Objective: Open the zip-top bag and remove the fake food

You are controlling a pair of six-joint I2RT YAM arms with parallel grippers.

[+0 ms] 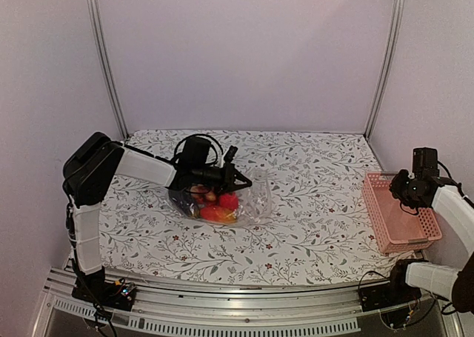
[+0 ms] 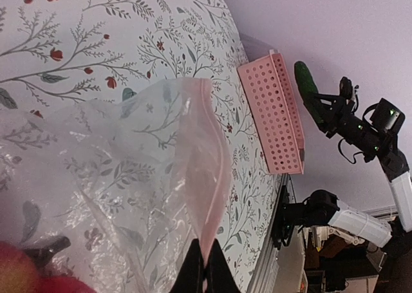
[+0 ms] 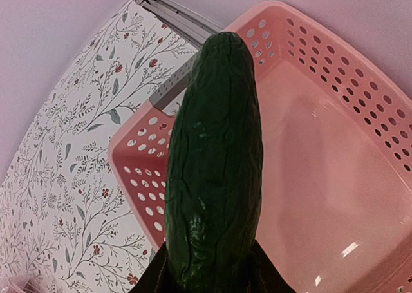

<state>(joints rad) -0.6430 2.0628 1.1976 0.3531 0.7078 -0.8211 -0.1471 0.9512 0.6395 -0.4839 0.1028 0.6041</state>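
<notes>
Floral tabletop, centre: zip-top bag looked limp, slippery; left gripper pinched its rim, the best hold. Right gripper clamped a rigid-looking cucumber over the basket.

Zip-top bag holding fake food lies mid-table — basket at right edge, cucumber above it.

Table: white top printed with grey twigs and small red flowers
Middle: zip-top bag
Right edge: pink basket
</notes>
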